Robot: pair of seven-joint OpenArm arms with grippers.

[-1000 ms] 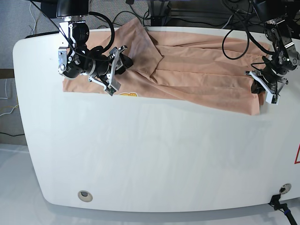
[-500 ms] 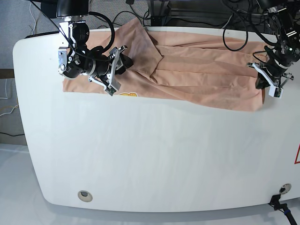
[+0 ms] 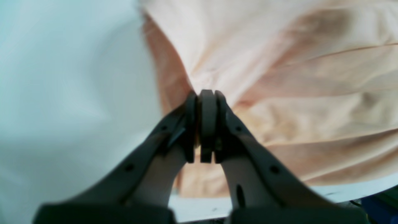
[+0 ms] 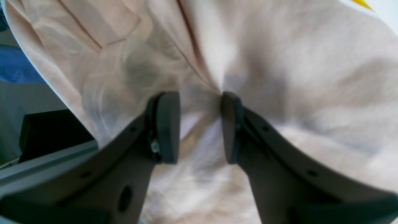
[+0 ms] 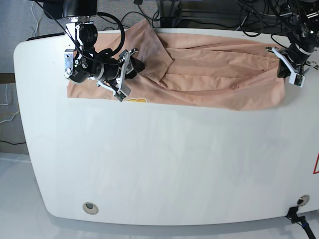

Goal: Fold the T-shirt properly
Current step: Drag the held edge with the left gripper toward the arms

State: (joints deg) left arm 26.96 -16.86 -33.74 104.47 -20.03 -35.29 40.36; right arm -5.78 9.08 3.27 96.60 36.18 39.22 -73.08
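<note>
Although the T-shirt [image 5: 199, 74] is stretched lengthwise across the far half of the table [image 5: 164, 164], no finished fold is visible; the task stands at an early stage. The garment lies as a long, creased band, with one sleeve or flap turned over near its middle and a scrap of yellow print [image 5: 135, 100] showing at the near edge.

The left gripper [image 5: 290, 68] is at the band's end on the base view's right. In the left wrist view its pads [image 3: 207, 124] are pressed together, and fabric gathers to a point right at them, so it appears clamped on the T-shirt's edge, though blur prevents certainty.

The right gripper [image 5: 125, 74] is at the opposite end. Its jaws stand apart with cloth bunched between them; the pads [image 4: 231, 127] touch fabric on one side only, so no grip is made.

Remaining work, as judged: flatten the creases, fold the sides inward, and fold the length over.
</note>
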